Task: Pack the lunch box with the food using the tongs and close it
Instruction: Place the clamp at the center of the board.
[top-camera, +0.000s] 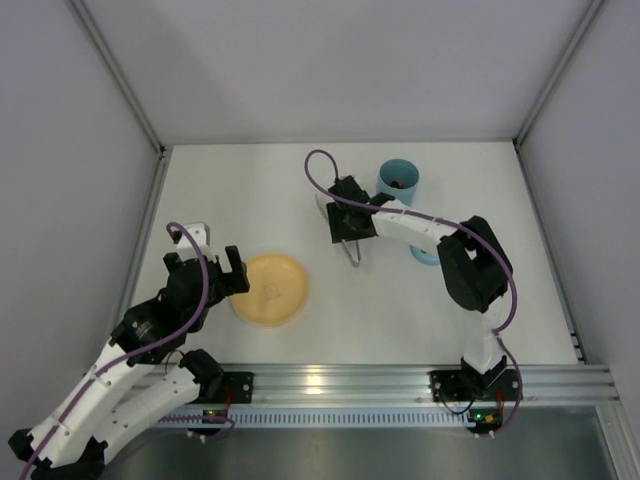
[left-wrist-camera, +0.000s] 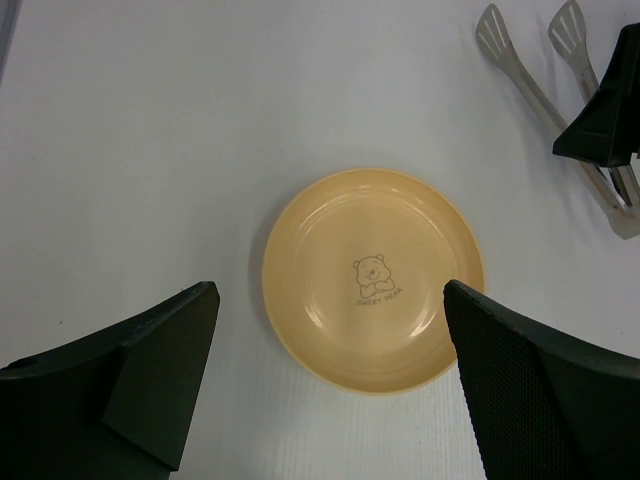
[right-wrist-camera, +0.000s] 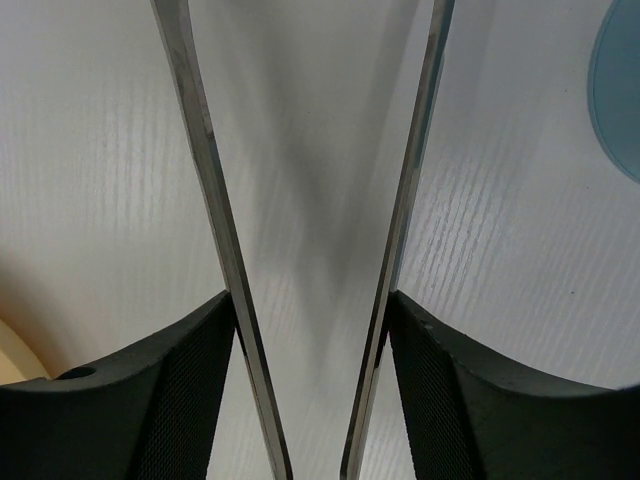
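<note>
While the right gripper (right-wrist-camera: 310, 300) pinches the tongs (right-wrist-camera: 205, 200), the left gripper (left-wrist-camera: 330, 290) hangs spread wide beside the plate (left-wrist-camera: 330, 210).
Left-wrist view: the plate carries a bear drawing at centre, with a line of small lettering beneath it that is too fine to read surely. Right-wrist view: the two slim arms of the tongs run between the fingers, each lying against a finger's inner face. Top view: the joined end of the tongs shows at 6 o'clock from the right gripper. The lunch box (top-camera: 385, 190) stands upright on the white table (top-camera: 250, 190) at 1 o'clock, just beside the gripper. Its lid (top-camera: 428, 257) lies off at 4 o'clock, partly under the arm.
</note>
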